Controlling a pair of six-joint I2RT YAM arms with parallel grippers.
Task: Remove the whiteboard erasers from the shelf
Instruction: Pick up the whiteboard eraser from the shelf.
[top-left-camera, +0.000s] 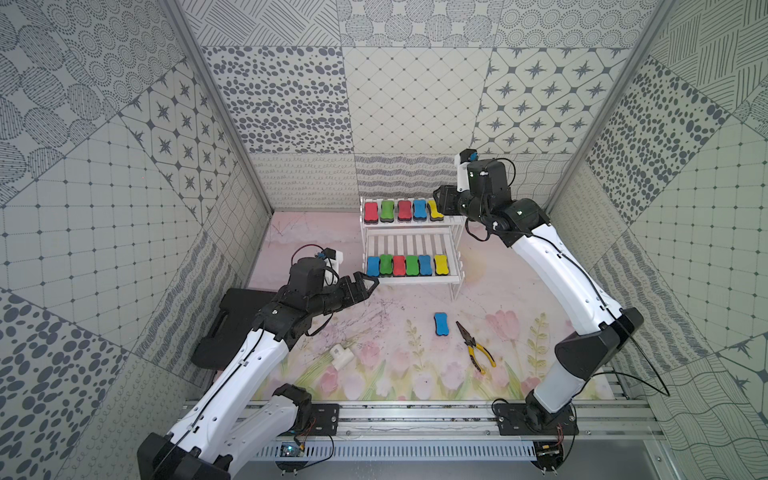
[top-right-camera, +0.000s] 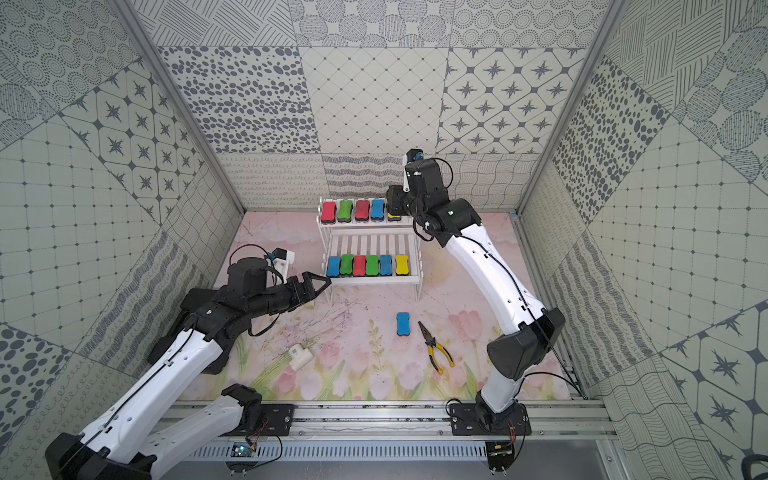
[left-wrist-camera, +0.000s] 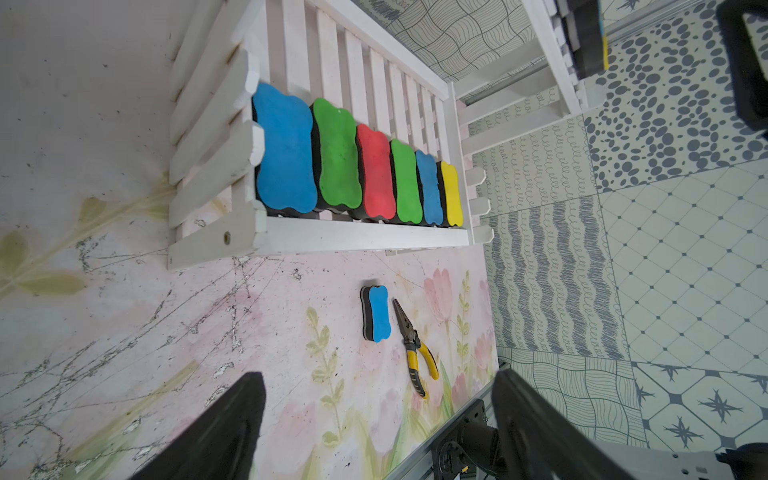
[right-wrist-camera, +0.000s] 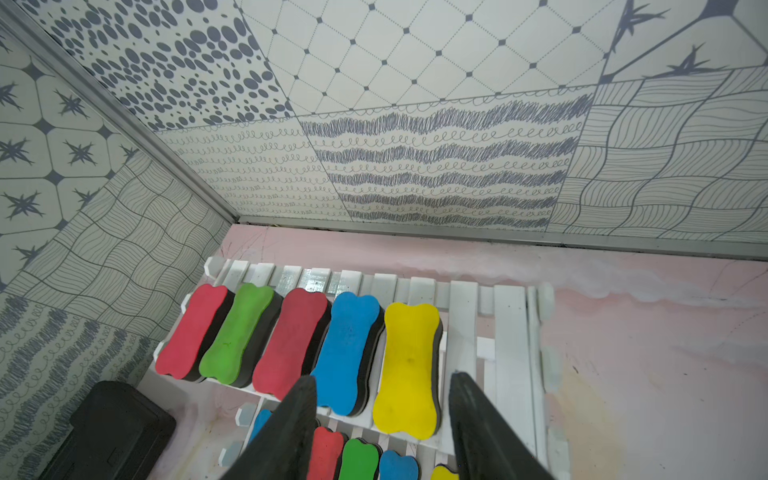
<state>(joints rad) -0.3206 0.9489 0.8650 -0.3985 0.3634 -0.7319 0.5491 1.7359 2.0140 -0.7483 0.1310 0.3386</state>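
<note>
The white shelf (top-left-camera: 415, 279) stands at the back of the table. Several whiteboard erasers line each of its two tiers. My right gripper (right-wrist-camera: 383, 378) hovers open over the right end of the upper tier. Its fingers (right-wrist-camera: 469, 415) straddle the near end of the yellow eraser (right-wrist-camera: 409, 365) without touching it, and the blue eraser (right-wrist-camera: 347, 353) lies beside it. My left gripper (top-left-camera: 370, 283) is open and empty just left of the lower tier's front corner, close to its end blue eraser (top-left-camera: 373, 266). One blue eraser (top-left-camera: 441, 323) lies apart on the table.
Yellow-handled pliers (top-left-camera: 476, 347) lie right of the loose blue eraser. A small white block (top-left-camera: 341, 356) sits at front left on the floral mat. A black case (top-left-camera: 232, 328) lies under my left arm by the left wall. The back wall is close behind the shelf.
</note>
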